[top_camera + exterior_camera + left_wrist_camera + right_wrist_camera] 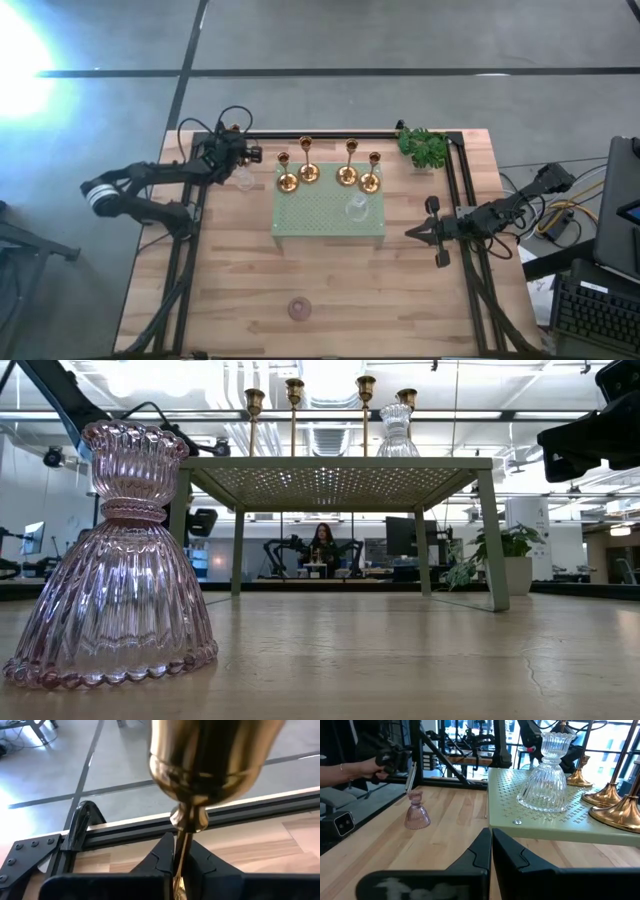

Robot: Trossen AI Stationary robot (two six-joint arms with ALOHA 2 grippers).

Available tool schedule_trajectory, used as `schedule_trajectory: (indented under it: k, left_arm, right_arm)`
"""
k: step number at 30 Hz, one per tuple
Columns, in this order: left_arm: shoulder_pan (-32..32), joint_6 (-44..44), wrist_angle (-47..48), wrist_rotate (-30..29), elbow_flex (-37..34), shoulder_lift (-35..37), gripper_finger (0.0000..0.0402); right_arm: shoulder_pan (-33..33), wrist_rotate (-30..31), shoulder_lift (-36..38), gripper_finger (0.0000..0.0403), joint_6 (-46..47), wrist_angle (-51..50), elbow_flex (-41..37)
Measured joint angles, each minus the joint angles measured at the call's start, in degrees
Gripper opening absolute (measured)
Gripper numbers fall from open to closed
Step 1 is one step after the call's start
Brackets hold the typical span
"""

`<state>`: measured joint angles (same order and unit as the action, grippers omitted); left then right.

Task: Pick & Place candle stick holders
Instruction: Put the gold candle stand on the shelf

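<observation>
Brass holder's stem (181, 851) between left end effector (179, 870) fingers (clamped).

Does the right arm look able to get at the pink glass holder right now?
Probably yes: only bare tabletop lies between the right hand and the pink glass holder; the hand is shut and must open first.
</observation>
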<state>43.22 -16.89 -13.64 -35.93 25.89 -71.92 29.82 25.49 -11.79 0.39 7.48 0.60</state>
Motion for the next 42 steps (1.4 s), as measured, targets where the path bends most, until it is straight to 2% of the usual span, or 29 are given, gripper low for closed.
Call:
schedule_trajectory:
  k: [9, 15, 28, 35, 39, 42]
  left_arm:
    - [0.0, 2.52, 0.84, 4.26, 0.44, 8.58, 0.0017]
    - [0.0, 7.35, 10.73, 6.56, 4.9, 17.54, 0.0017]
    - [-0.08, 14.81, 42.85, 29.81, 24.48, 30.99, 0.0017]
    - [-0.86, 10.21, 55.94, 44.18, 33.88, 33.41, 0.0017]
    - [-1.54, 5.6, 61.13, 57.42, 37.63, 34.01, 0.0017]
    - [-2.42, 1.4, 62.86, 63.12, 39.96, 34.22, 0.0017]
  right_arm:
    - [0.0, 0.0, 0.0, 0.0009, 0.01, -0.01, 0.0]
    - [0.0, -0.01, 0.0, 0.0009, 0.01, -0.01, 0.0]
    - [0.02, -0.01, 0.0, 0.0008, 0.01, -0.01, 0.0]
    - [0.02, -0.01, 0.02, 0.0009, -0.01, -0.01, 0.0]
    - [0.02, -0.01, 0.0, 0.0009, 0.01, -0.01, 0.0]
    - [0.02, 0.0, 0.0, 0.0009, 0.0, -0.01, 0.0]
